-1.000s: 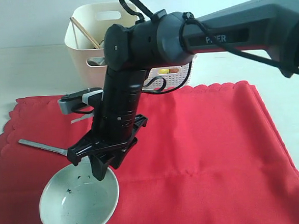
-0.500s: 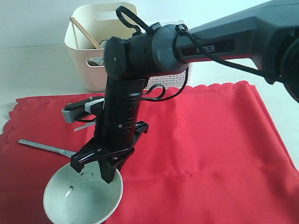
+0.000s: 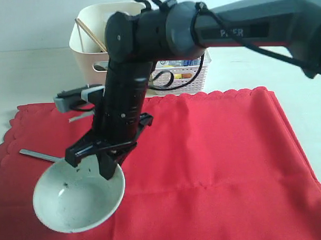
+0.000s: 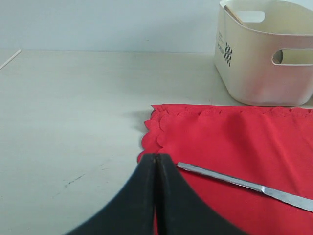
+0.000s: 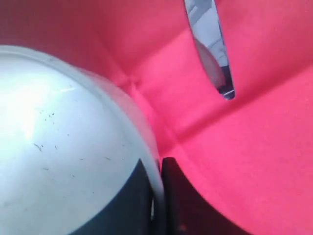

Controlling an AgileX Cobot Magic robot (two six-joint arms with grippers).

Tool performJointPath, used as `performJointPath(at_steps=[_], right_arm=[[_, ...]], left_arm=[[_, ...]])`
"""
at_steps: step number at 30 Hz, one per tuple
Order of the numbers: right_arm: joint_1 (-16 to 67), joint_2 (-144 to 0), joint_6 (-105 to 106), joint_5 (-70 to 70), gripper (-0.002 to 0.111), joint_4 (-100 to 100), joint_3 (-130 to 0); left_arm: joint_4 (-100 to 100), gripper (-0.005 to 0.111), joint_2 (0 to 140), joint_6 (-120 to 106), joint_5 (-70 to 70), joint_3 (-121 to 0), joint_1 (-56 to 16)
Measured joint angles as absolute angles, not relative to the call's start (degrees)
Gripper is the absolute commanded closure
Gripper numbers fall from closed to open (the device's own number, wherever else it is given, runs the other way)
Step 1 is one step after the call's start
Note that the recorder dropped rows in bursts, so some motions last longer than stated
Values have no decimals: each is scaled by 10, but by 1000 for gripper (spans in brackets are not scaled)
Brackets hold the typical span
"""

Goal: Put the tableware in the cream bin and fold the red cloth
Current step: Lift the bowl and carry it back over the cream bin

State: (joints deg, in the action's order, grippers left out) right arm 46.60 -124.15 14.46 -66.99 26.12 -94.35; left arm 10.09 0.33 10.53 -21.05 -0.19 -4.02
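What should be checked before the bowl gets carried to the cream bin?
1. Right tool clamped on the bowl rim: ok.
2. Bowl fully clear of the red cloth: cannot tell.
3. Knife lies apart from the bowl: ok.
4. Room in the cream bin: cannot tell, the arm hides its inside.
5. Left tool shut, away from the bowl: ok.
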Motion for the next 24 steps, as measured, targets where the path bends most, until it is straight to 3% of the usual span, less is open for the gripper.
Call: performJointPath(at_steps=[14,24], right_arm=[[461,-1211,103,-658,108,151,-1122],[375,-1239,4,-601,108,129,-1238]], left_arm=[[101,107,3,105,-210,-2,-40],[101,107,3,105,-210,-2,-40]])
